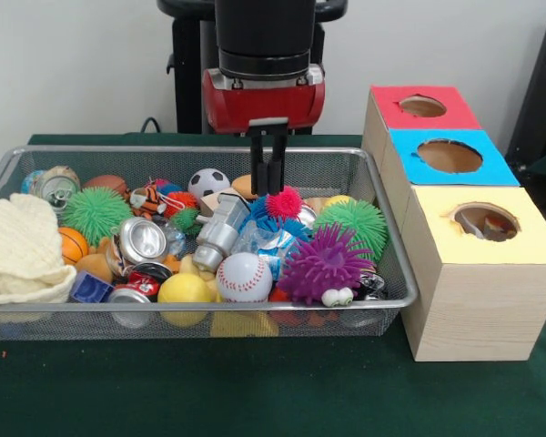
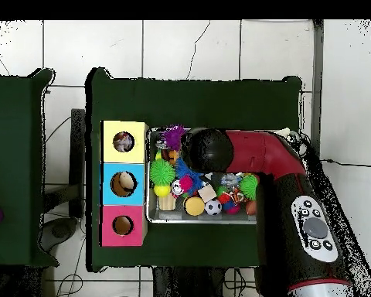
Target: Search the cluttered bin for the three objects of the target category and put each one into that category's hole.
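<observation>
Gripper (image 1: 269, 189) clenched, grasping nothing, moving over the wire bin (image 1: 393, 255) by the red spiky ball (image 1: 285, 202). No printed cloth showing anywhere. Could easily snag that ball at 3 o'clock instead.

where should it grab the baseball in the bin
Across the round sides of the baseball, coming straight down from above. It lies on top of the clutter near the front wall of the bin, its upper half bare, though a yellow ball crowds its side.
</observation>
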Motion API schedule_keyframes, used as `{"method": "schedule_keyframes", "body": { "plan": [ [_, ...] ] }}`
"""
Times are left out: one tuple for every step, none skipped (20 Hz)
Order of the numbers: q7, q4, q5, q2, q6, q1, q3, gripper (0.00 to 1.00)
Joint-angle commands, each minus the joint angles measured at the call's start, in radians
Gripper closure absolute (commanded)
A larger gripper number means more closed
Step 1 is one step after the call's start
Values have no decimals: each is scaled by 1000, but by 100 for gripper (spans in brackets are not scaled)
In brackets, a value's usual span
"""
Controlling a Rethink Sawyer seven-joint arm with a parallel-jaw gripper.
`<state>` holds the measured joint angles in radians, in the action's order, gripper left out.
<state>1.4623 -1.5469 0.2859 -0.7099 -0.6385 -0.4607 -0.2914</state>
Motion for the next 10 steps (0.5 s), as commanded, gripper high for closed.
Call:
{"method": "schedule_keyframes", "body": {
  "plan": [
    [-13,-122,57,59,71,-35,-52,100],
    [-11,-118,61,68,78,-34,-51,100],
    [-11,-117,63,69,79,-34,-51,100],
    [-9,-121,64,66,83,-33,-50,100],
    [-9,-122,65,66,84,-32,-49,100],
    [-9,-122,66,67,87,-33,-49,100],
    [-10,-122,67,69,89,-34,-49,100],
    [-10,-128,67,65,95,-37,-50,100],
    [-10,-132,68,63,98,-39,-50,100],
    [-11,-137,68,60,102,-41,-50,100]
  ]
}}
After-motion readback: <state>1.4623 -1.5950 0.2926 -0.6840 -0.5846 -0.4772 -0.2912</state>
